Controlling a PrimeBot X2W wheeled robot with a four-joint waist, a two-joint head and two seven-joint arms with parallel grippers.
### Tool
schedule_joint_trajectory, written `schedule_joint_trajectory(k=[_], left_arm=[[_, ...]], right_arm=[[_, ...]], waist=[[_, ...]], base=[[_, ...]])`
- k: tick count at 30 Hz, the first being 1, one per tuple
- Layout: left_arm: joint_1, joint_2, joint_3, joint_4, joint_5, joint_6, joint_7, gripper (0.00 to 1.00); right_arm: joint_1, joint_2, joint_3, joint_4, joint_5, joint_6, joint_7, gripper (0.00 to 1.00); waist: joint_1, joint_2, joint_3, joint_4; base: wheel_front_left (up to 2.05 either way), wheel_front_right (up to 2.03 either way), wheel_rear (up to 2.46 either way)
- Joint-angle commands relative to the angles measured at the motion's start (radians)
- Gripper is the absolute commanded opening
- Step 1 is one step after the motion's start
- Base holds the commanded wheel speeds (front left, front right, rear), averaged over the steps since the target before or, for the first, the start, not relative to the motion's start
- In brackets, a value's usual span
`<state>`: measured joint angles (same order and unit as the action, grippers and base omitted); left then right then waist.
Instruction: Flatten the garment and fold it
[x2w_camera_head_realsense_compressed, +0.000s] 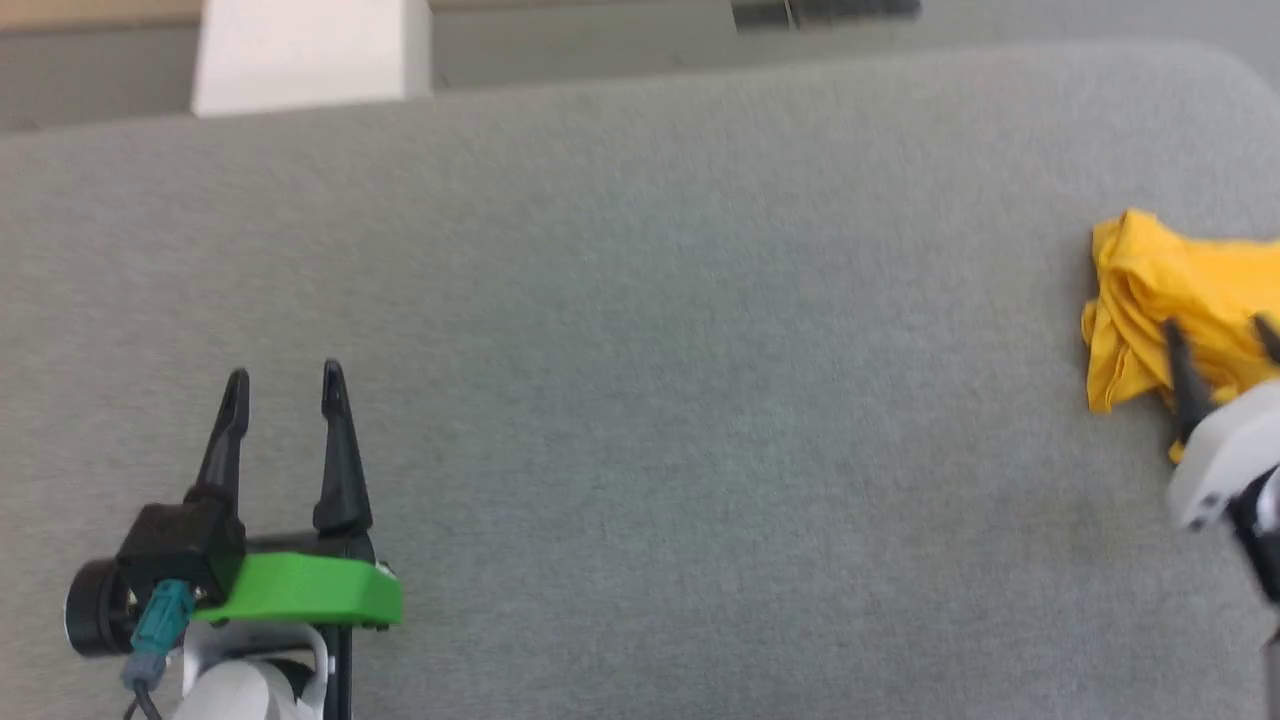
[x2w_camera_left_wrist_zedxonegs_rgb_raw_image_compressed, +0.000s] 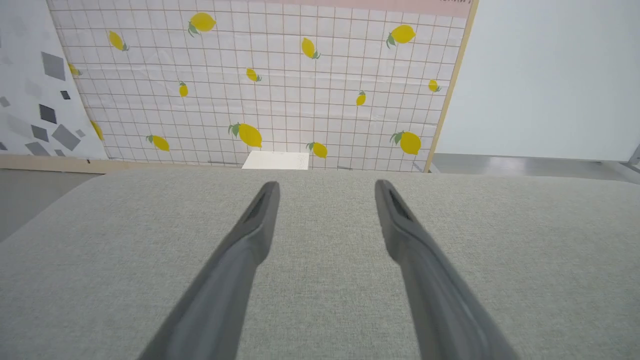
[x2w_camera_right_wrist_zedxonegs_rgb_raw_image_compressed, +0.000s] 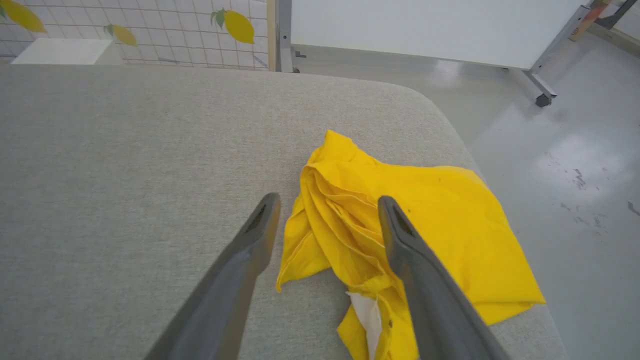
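Beyond the right hand and partly under it, the garment lay in a crumpled yellow heap on the grey table, close to the table's rounded corner. That hand was open, its two dark fingers spread wide with nothing pinched between them. The bunched folds of the garment sat in the gap between the fingertips and ran off to the hand's right side, where the cloth lay flatter. A small white patch of the fabric showed low down beside the right-side finger. Neither fingertip touched the cloth. Past the garment, on the hand's far right, the table edge dropped to a pale glossy floor.

The left hand was open as well, fingers parted and empty, poised over bare table. The garment was well apart from it, far over on its right side. Straight ahead of the left hand, beyond the table's far edge, stood a white box against a gridded panel printed with lemons.
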<state>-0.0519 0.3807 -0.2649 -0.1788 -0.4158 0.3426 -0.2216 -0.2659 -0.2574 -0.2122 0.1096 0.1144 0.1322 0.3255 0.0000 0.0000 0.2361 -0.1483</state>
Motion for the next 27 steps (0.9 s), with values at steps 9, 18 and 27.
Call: schedule_joint_trajectory(k=[9, 18, 27], left_arm=[[0.042, -0.011, -0.034, 0.033, -0.011, -0.03, -0.012, 1.0], [0.109, -0.032, -0.04, 0.102, -0.017, -0.085, -0.037, 1.0], [0.146, -0.066, -0.04, 0.153, -0.006, -0.118, -0.04, 1.0]], right_arm=[[0.192, 0.15, 0.006, -0.228, -0.064, -0.002, -0.085, 1.0], [0.338, 0.206, 0.029, -0.259, -0.188, -0.002, -0.27, 1.0], [0.391, 0.207, 0.023, -0.177, -0.152, -0.002, -0.312, 1.0]], waist=[[0.0, 0.0, -0.192, 0.125], [0.0, 0.0, -0.228, 0.141], [0.0, 0.0, -0.249, 0.146]], base=[[0.0, 0.0, 0.0], [0.0, 0.0, 0.0], [0.0, 0.0, 0.0]])
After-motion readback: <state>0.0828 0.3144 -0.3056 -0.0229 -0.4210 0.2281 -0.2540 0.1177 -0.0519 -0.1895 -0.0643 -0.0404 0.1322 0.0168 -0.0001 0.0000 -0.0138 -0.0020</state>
